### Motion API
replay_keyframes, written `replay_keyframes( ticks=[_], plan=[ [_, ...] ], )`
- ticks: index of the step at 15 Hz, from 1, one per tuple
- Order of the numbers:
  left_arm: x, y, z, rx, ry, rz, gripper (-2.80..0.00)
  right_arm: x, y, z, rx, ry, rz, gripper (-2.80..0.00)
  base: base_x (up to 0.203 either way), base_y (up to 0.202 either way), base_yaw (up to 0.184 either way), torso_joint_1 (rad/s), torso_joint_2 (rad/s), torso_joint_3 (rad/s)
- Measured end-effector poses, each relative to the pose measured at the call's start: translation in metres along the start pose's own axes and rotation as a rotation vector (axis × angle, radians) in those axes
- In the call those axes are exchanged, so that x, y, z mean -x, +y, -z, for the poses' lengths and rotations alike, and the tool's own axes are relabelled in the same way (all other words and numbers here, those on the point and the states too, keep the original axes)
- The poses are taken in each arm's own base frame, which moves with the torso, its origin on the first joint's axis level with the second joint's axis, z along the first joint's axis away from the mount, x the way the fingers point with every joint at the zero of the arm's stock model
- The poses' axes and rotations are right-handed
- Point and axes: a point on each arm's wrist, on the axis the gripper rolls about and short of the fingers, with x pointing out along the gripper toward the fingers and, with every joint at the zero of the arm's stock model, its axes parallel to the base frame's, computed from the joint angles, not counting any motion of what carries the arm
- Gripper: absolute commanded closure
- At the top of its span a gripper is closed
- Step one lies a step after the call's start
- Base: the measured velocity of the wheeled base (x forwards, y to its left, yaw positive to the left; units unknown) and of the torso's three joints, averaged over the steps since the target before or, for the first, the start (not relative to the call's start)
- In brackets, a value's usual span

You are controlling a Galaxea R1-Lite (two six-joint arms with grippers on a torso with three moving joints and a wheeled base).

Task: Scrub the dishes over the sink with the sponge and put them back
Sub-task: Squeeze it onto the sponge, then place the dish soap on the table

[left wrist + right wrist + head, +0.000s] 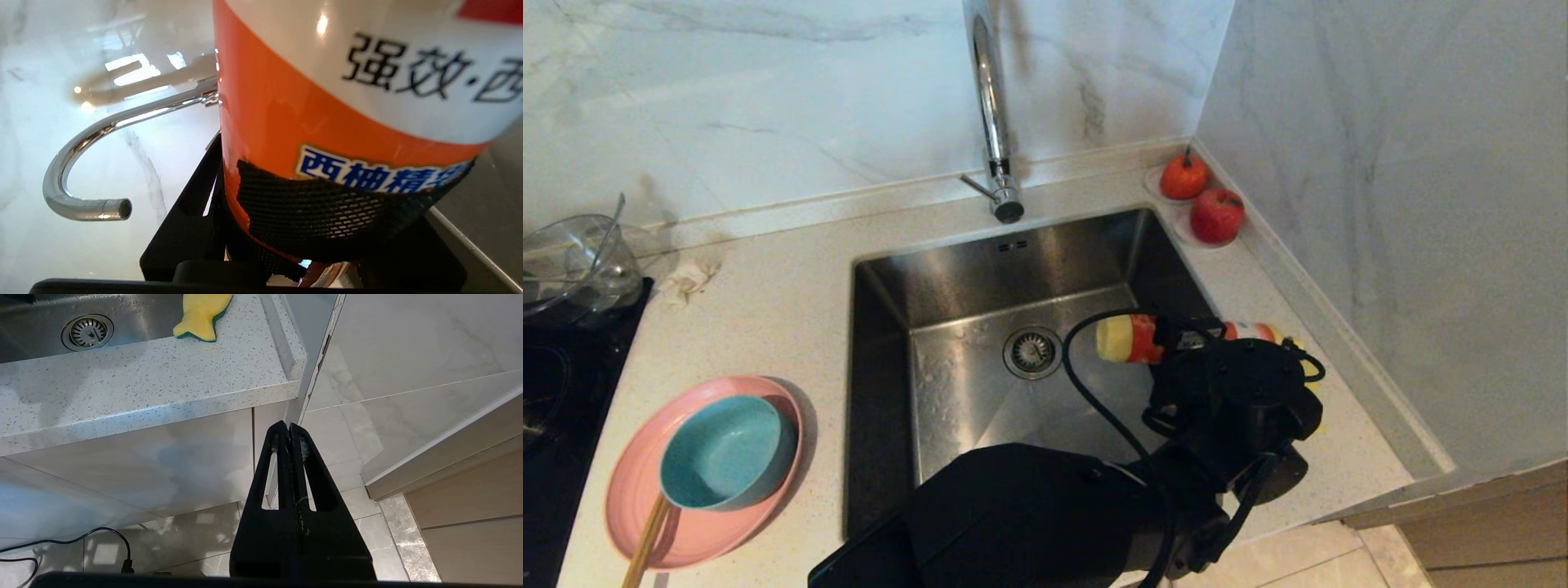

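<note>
Gripping a detergent bottle (1131,338) laid on its side, the left gripper (1176,335) sits right of centre in the head view, at the right edge of the sink (980,327), its fingers about half spread around the bottle's body. In the left wrist view the bottle (327,102) fills the right of the frame between the black jaw pads, and its orange and white label reads 强效 in black characters, with 西柚精 in blue on a lower panel; the rest of the writing is cut off. Going from the left of the head view: a clear glass bowl (572,261) stands at the upper left edge, a crumpled tissue (686,282) lies just beside it, and at the lower left the teal-blue bowl (727,452) sits on the pink plate (694,523), with a wooden stick (645,543) leaning against them. The steel basin takes the centre, its drain strainer (1032,352) in the floor and the chrome tap (992,114) rising behind it. Two red fruits (1201,200) rest in the upper right corner of the counter (776,310). The sponge (202,314), yellow with a green underside, lies on the counter right of the basin, at the top of the right wrist view. The right gripper (290,430) hangs below the counter edge, over the floor tiles, with its fingers pressed together on nothing.
</note>
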Motion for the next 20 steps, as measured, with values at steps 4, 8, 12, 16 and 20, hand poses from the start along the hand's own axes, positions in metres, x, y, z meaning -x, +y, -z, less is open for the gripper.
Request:
replay_keyframes(
  ticks=[4,8,12,16,20],
  plan=[
    [0.000,0.021,0.006,0.040,0.004,-0.011,0.00,0.000,0.000,0.000,0.000,0.000,0.000,0.00,0.000,0.000,0.000,0.000,0.00,0.000],
    [0.002,0.047,0.014,0.090,0.007,-0.025,0.00,0.000,0.000,0.000,0.000,0.000,0.000,0.00,0.000,0.000,0.000,0.000,0.00,0.000],
    [0.006,0.066,0.020,0.141,0.002,-0.039,0.00,0.000,0.000,0.000,0.000,0.000,0.000,0.00,0.000,0.000,0.000,0.000,0.00,0.000],
    [0.006,0.044,0.013,0.162,0.005,-0.045,0.00,0.000,0.000,0.000,0.000,0.000,0.000,0.00,0.000,0.000,0.000,0.000,0.00,0.000],
    [0.007,0.024,0.006,0.121,-0.002,-0.034,0.00,0.000,0.000,0.000,0.000,0.000,0.000,0.00,0.000,0.000,0.000,0.000,0.00,0.000]
  ],
)
